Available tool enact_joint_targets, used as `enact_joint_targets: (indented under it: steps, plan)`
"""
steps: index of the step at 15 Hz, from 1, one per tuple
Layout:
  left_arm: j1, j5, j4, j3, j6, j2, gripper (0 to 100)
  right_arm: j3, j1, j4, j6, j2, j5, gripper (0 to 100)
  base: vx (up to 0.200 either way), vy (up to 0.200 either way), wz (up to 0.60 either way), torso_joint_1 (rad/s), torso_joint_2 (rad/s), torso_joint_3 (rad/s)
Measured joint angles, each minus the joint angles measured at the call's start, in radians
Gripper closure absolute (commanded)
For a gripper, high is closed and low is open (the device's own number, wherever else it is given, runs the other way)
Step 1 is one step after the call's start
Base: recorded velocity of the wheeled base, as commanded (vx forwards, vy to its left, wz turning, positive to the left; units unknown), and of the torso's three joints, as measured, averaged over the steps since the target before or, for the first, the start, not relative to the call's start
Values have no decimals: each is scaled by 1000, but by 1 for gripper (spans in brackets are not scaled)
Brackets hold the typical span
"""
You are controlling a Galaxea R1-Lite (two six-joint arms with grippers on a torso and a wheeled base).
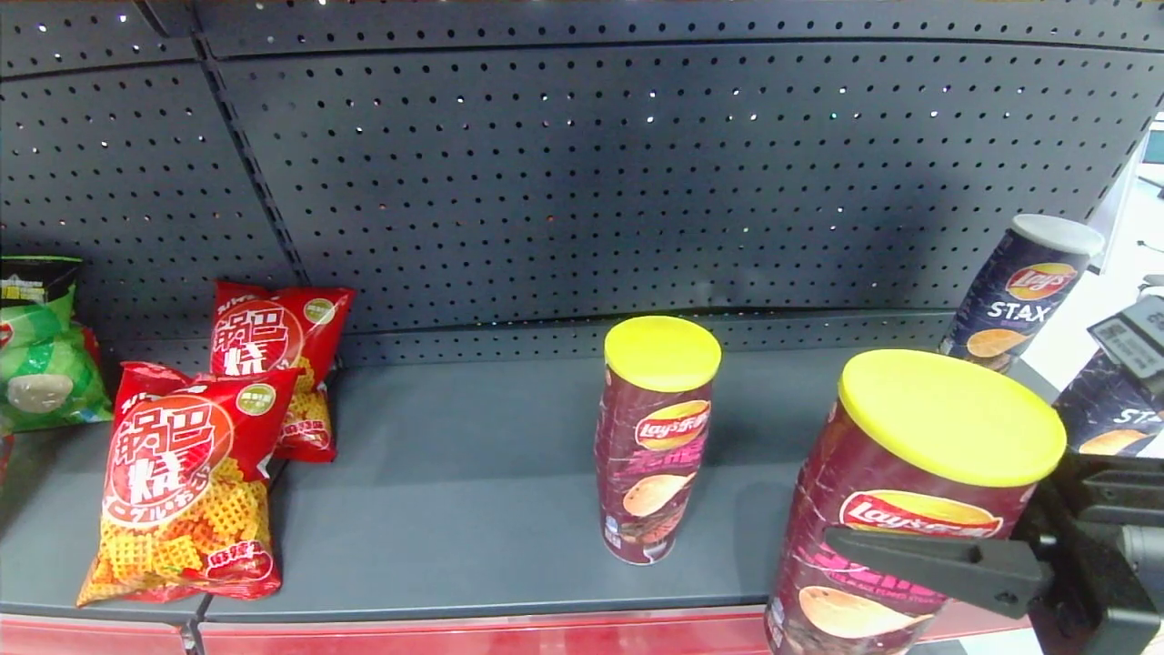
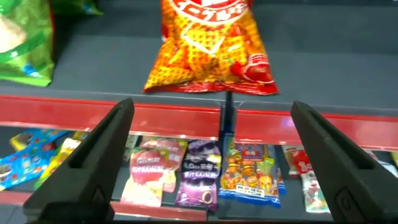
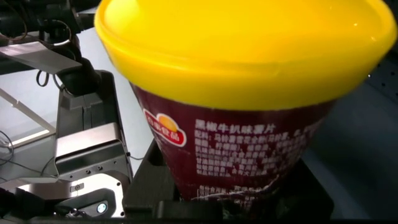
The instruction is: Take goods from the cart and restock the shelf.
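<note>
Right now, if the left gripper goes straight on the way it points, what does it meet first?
Probably the shelf's red front edge, in front of the red snack bag; depth is unclear.

The grey shelf carries a green bag at far left, two overlapping red snack bags beside it, a maroon chip can upright mid-shelf, and a blue chip can at far right.

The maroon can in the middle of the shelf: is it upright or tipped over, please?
Upright: the maroon can stands on its base on the shelf, yellow lid on top.
</note>
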Motion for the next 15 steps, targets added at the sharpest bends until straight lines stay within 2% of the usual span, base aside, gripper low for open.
enact_joint_targets:
  steps: [2,4,12,13,15]
  plan:
    - [9,-13,0,2,2,6,0,2,2,0,0,0,0,100,0,0,0,0,0,0]
    - [2,-80,1,2,18,8,0,2,1,0,0,-3,0,100,0,0,0,0,0,0]
    - [-13,-81,2,0,16,11,0,0,-11,0,7,-10,0,100,0,0,0,0,0,0]
    - [-22,-80,2,0,16,11,0,1,-11,0,8,-10,0,100,0,0,0,0,0,0]
    - [-84,-80,2,0,16,-7,0,9,-11,0,7,-10,0,100,0,0,0,0,0,0]
